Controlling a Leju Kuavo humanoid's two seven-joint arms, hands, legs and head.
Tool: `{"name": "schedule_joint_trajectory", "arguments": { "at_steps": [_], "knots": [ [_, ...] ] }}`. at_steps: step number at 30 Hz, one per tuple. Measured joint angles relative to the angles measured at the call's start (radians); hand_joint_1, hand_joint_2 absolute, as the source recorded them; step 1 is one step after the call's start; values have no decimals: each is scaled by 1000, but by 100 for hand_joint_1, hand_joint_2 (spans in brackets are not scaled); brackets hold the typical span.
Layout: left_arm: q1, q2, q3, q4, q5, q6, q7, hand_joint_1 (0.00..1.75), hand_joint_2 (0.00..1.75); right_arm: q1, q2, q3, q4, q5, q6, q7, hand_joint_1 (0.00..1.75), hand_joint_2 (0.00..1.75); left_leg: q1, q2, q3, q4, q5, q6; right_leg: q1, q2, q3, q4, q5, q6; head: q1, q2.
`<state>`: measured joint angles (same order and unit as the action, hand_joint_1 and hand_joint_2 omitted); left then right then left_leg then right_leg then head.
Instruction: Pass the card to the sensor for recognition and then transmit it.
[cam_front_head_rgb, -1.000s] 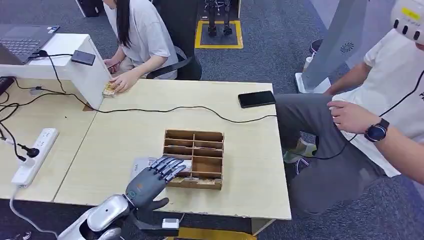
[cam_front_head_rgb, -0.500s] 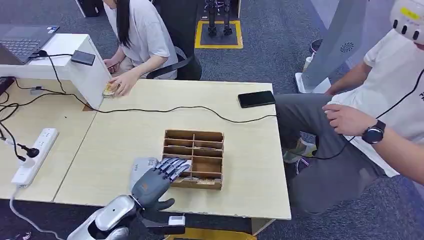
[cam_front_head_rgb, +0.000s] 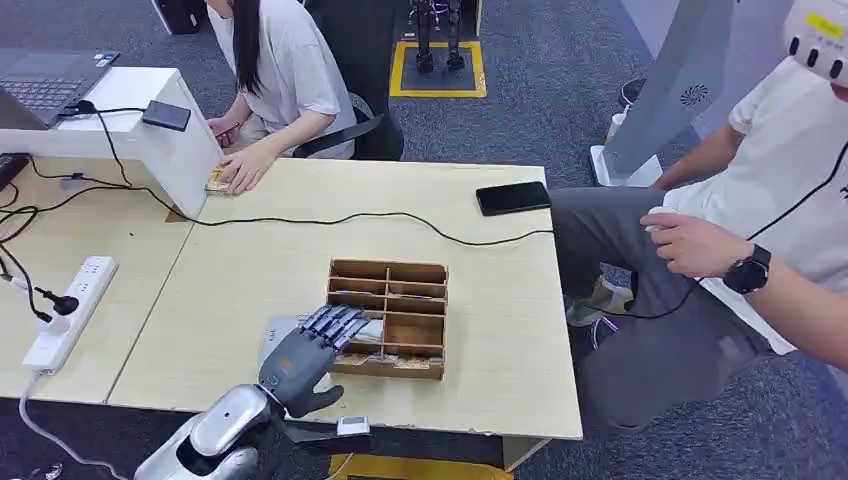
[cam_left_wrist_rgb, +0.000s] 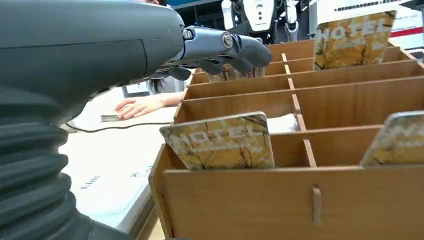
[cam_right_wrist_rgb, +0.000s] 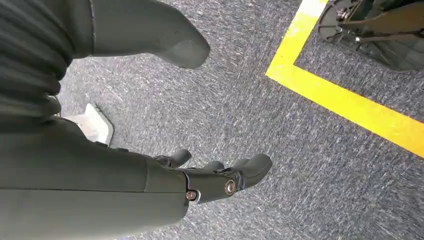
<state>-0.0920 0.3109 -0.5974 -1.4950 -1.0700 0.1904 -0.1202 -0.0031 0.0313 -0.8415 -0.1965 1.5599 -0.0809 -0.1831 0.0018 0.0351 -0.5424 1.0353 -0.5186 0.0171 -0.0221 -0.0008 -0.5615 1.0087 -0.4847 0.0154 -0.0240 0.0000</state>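
At the near edge of the table, the left hand is being held over the near left corner of the wooden divider box; its fingers are being kept extended and slightly apart above the compartments, with nothing gripped between them. In the left wrist view, a gold-patterned card marked "HOTEL" is being propped upright in the nearest left compartment, and a second card is seen standing in a farther one. A flat white device is lying just beside the box, partly covered by the hand. The right hand is being hung above grey carpet near a yellow floor line, its fingers extended and holding nothing. Farther across the table, a black cable is being trailed past a black phone. At the far edge, a person's hand is being rested on the tabletop, and another person's hand is being held up at the right.
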Motion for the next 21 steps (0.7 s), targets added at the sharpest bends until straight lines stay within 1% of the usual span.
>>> {"name": "schedule_joint_trajectory", "arguments": {
  "at_steps": [5,6,7,8,16,21],
  "knots": [
    [0,-7,10,0,0,0,0,0,175,0,0,0,0,0,0,0,0,175,0,0,0,0,0,0,0,0,0,0,0,0,0,0],
    [0,-8,11,0,-1,0,0,63,175,0,0,0,0,0,0,0,0,175,0,0,0,0,0,0,0,0,0,0,0,0,0,0],
    [0,-8,11,1,-3,0,0,168,175,0,0,0,0,0,0,0,0,175,0,0,0,0,0,0,0,0,0,0,0,0,0,0],
    [0,-8,12,1,-5,0,0,175,175,0,0,0,0,0,0,0,0,175,0,0,0,0,0,0,0,0,0,0,0,0,0,0],
    [1,-8,24,9,12,-8,-13,175,175,0,0,-2,0,0,0,-1,0,175,0,0,0,0,0,0,0,0,0,0,0,0,0,0],
    [-9,-8,24,9,42,-33,-31,175,175,0,0,-5,0,-1,-1,0,0,175,0,0,0,0,0,0,0,0,0,0,0,0,0,0]
  ]
}}
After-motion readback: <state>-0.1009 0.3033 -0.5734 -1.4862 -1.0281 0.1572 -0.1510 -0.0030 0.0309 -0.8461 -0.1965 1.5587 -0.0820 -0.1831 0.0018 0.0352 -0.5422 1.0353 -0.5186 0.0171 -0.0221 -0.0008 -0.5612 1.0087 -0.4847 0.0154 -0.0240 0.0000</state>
